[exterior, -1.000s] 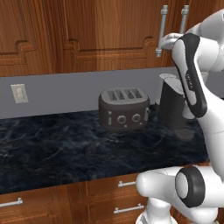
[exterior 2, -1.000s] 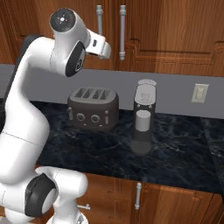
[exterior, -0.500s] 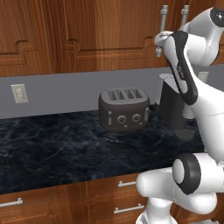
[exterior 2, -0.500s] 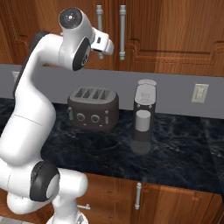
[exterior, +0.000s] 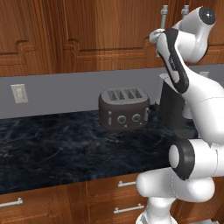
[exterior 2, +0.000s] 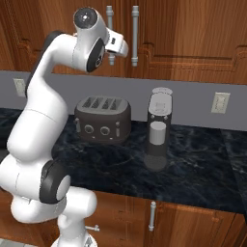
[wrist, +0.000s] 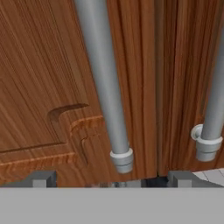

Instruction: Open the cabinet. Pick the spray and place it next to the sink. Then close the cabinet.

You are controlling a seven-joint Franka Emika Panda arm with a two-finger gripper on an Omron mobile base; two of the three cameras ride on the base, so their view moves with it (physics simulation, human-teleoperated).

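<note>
The cabinet [exterior 2: 185, 32] is a reddish-brown wall unit above the counter, and both doors are shut. Two vertical silver bar handles [exterior 2: 134, 35] run side by side at the seam between the doors. In the hand view the left handle [wrist: 104, 87] fills the middle, and its lower end sits just above the gap between my fingers. My gripper [wrist: 113, 179] is open and close to the door, touching nothing. My raised hand [exterior 2: 118, 45] is level with the handles' lower ends. The spray is hidden. The sink is out of view.
A dark four-slot toaster [exterior 2: 102, 119] stands on the black marble counter [exterior 2: 193, 169]. Beside it is a tall cylindrical appliance [exterior 2: 158, 126], seen dark and boxy [exterior: 171, 109] in the left base view. Wall outlets [exterior: 19, 93] sit on the grey backsplash, and drawers [exterior: 127, 186] lie below the counter.
My arm has lifted and the hand has swung up toward the lower ends of the cabinet handles. The jaws stayed open and the doors stayed shut.
</note>
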